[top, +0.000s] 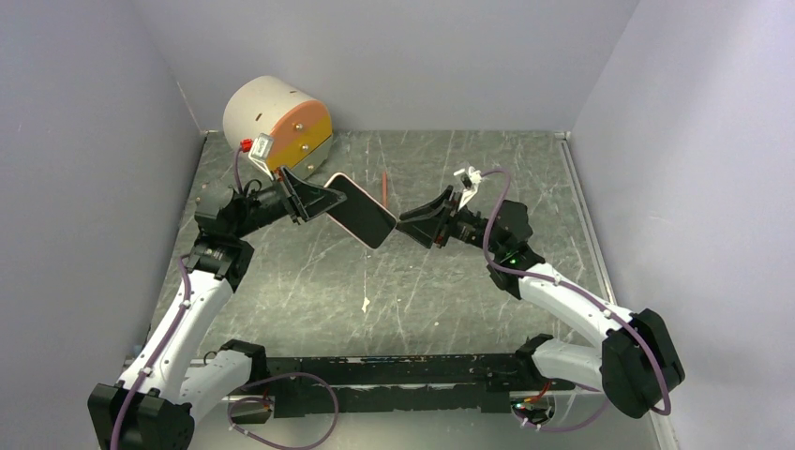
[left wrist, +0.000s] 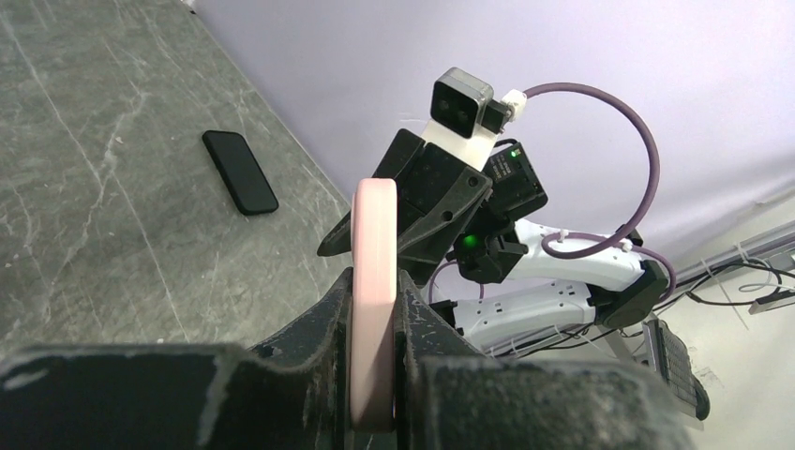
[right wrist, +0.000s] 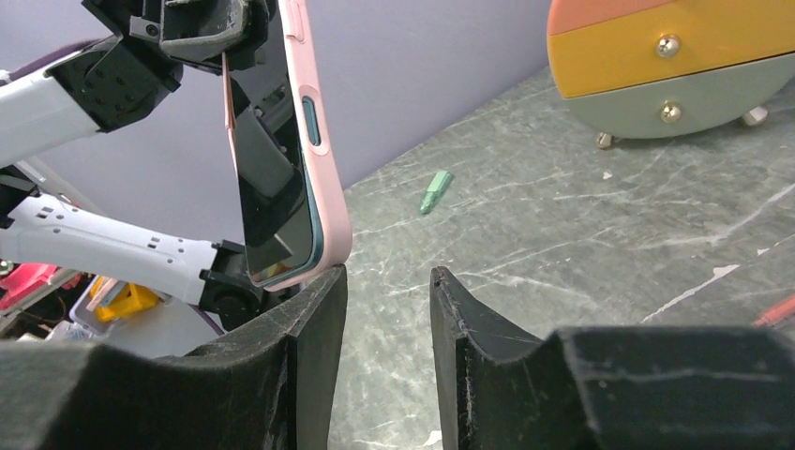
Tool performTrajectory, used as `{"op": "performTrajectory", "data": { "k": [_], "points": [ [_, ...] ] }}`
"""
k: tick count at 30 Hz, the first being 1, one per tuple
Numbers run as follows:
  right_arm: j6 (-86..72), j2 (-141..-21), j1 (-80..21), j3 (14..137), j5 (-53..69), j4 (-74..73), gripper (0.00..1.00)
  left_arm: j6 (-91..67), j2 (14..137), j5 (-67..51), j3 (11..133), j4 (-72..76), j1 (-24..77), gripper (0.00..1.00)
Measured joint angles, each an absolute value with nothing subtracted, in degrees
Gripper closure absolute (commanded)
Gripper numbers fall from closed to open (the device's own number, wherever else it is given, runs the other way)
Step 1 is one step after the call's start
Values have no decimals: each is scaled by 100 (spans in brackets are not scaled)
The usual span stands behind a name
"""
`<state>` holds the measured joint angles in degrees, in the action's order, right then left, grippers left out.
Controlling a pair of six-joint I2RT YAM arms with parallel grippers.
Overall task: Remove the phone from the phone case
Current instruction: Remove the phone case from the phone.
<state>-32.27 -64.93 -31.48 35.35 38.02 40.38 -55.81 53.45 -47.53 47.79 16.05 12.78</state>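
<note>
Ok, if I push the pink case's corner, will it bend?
Likely stiff: with the phone inside, the pink case juts straight from the left gripper clamping one end. Its rounded lip looks soft and may peel. The phone looks glossy and could slip against the right gripper.

Edge-on in the left wrist view, the phone case (left wrist: 373, 225) vanishes at its lower end between the left pincer (left wrist: 373, 292) fingers, while the round drawer unit (right wrist: 675, 66) runs off the right wrist view's top, and a pale scrap (top: 365, 304) on the table (top: 450, 281) is too small to identify.
</note>
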Motion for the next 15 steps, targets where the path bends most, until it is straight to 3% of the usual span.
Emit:
{"op": "performTrajectory", "data": {
  "k": [15],
  "points": [
    [-3642,-6499,-3050,3395,3874,4646,58,-5623,5332,-4722,4779,1605,1278,98]
  ]
}}
